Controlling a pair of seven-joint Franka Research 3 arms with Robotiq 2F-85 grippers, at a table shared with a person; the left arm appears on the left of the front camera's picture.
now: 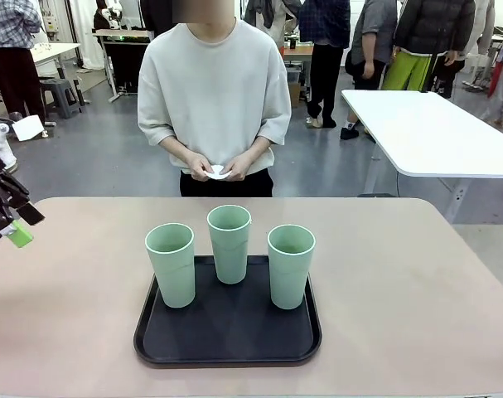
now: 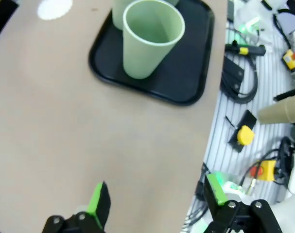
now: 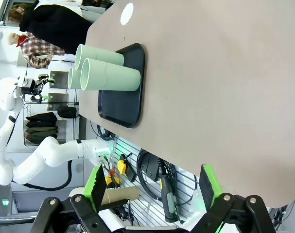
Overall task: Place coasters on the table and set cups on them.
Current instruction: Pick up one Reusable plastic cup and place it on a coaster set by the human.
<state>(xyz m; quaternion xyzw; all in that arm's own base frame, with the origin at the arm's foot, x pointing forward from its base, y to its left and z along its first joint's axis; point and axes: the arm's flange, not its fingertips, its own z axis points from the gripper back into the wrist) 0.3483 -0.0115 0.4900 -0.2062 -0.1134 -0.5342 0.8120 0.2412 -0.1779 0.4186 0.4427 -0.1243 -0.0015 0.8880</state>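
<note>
Cups (image 1: 229, 240) on tray (image 1: 226, 348) by table's (image 1: 417, 282) near edge, sides bare, left gripper (image 2: 156, 194) at left edge, right gripper (image 3: 152, 187) at near edge, both released, empty.

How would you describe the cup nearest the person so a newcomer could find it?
On the beige table lies a black tray. The far cup stands at its far edge, midway behind the left cup and the right cup, all alike in mint green.
</note>
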